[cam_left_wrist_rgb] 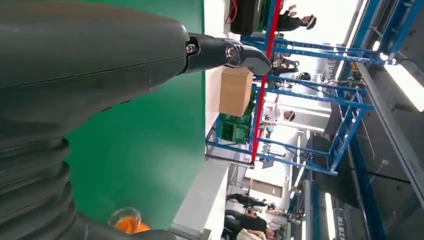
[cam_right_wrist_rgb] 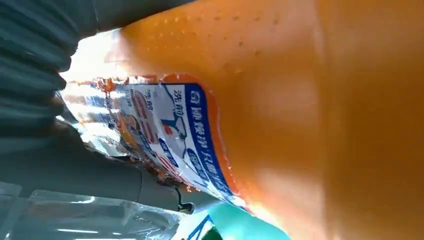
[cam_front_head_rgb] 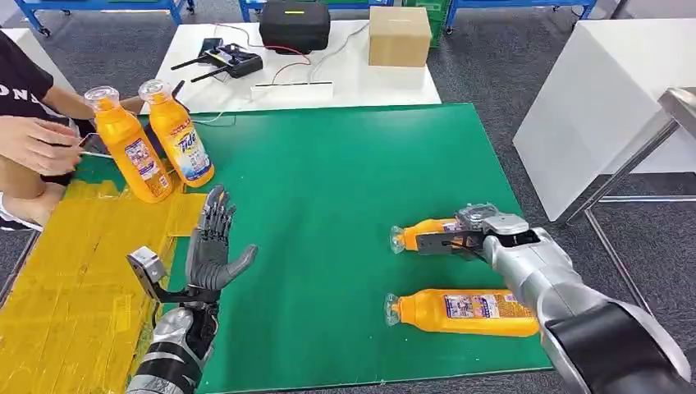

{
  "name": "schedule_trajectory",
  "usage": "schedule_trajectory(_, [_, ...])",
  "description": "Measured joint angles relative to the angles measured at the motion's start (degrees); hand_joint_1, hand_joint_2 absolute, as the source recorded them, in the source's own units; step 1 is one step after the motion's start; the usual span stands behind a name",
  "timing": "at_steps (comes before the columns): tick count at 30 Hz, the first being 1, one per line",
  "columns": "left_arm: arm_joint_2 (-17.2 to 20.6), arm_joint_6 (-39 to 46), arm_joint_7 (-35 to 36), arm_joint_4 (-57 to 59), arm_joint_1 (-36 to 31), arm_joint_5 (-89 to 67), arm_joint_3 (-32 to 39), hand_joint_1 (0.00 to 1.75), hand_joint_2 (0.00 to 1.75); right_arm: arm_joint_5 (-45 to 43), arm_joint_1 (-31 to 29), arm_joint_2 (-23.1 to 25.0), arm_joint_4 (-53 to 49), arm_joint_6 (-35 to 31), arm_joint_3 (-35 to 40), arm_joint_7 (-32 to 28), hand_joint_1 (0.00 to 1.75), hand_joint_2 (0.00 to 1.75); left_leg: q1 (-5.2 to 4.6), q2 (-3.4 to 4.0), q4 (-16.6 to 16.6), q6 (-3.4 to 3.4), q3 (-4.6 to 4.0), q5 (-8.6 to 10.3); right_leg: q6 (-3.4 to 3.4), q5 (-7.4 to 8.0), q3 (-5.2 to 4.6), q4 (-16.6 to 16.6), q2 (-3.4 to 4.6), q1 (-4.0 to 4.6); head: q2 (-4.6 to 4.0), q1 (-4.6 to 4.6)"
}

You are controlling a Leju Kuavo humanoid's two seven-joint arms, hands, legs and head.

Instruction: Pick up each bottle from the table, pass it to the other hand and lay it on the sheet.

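Two orange detergent bottles lie on their sides at the right of the green mat point(cam_front_head_rgb: 328, 189). My right hand point(cam_front_head_rgb: 460, 238) grips the farther bottle point(cam_front_head_rgb: 423, 232), its dark fingers lying across the body; the bottle's orange side and blue label point(cam_right_wrist_rgb: 200, 145) press close against the palm. The nearer bottle point(cam_front_head_rgb: 460, 312) lies free beside my right forearm. My left hand point(cam_front_head_rgb: 215, 246) is raised over the mat's left part, fingers spread, holding nothing. Its thumb point(cam_left_wrist_rgb: 225, 52) stands out over the mat. Two more bottles point(cam_front_head_rgb: 135, 152) point(cam_front_head_rgb: 179, 135) stand upright where the yellow sheet point(cam_front_head_rgb: 74, 279) meets the mat.
A person sits at the left edge, a hand point(cam_front_head_rgb: 37, 144) close to the upright bottles. Behind the mat is a white table with a black case point(cam_front_head_rgb: 294, 26), a cardboard box point(cam_front_head_rgb: 399, 35) and a controller point(cam_front_head_rgb: 234, 59). Another white table point(cam_front_head_rgb: 599, 98) stands on the right.
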Motion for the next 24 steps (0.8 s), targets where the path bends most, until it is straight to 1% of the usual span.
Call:
schedule_trajectory(10, [0.02,0.24,-0.15,0.15,0.04,0.22,0.02,0.0,1.75,-0.04,0.11,-0.02,0.09,-3.94,-0.83,-1.73,1.75,1.75,0.01,-0.01,0.0,0.0,-0.19,0.0,0.0,0.0,-0.15,0.02,-0.01,0.0,0.0,0.0])
schedule_trajectory(18, [0.02,0.83,0.96,-1.14,0.91,-0.09,0.0,0.0,1.75,-1.34,-0.1,1.4,-0.11,-12.22,-3.54,-1.73,1.75,1.75,0.01,-0.04,0.0,0.0,-0.42,0.05,0.0,0.01,-0.33,0.05,-0.06,0.0,0.0,0.0])
schedule_trajectory(21, [0.02,1.11,1.66,-2.36,1.62,-0.46,-0.02,0.0,1.75,-3.52,-0.37,2.23,-0.94,-16.43,-6.16,-1.62,1.75,1.75,0.01,-0.08,0.0,0.0,-0.64,0.1,0.0,0.01,-0.53,0.07,-0.12,0.0,0.0,-0.02])
schedule_trajectory(24, [0.0,1.27,2.1,-3.34,2.14,-0.61,-0.2,0.0,1.75,-4.72,-0.79,3.04,-1.99,-18.8,-9.12,-1.62,1.75,1.75,0.01,-0.07,0.01,0.0,-0.72,0.1,0.0,0.01,-0.62,0.07,-0.12,0.0,0.0,0.0])
